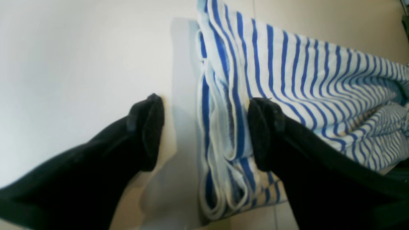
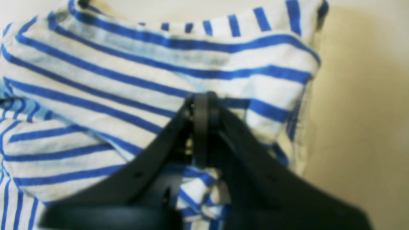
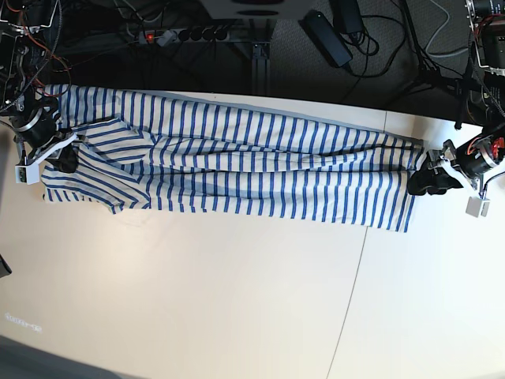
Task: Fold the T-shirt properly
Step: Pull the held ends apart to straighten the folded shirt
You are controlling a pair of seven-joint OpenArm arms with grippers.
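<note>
The T-shirt [image 3: 237,166], white with blue stripes, lies folded into a long band across the far part of the table. My left gripper [image 3: 426,178] is at the band's right end in the base view. In the left wrist view it [image 1: 206,134] stands open, with the T-shirt's [image 1: 303,80] layered edge between its fingers and one finger [image 1: 265,134] resting on the cloth. My right gripper [image 3: 65,160] is at the band's left end. In the right wrist view it [image 2: 204,107] is shut, pinching a pucker of the T-shirt [image 2: 111,80].
The white table [image 3: 237,292] has a seam [image 3: 355,276] running toward its near edge. Behind the far edge are a power strip [image 3: 181,33], a black adapter [image 3: 327,35] and cables on a dark floor. Arm bases stand at both far corners.
</note>
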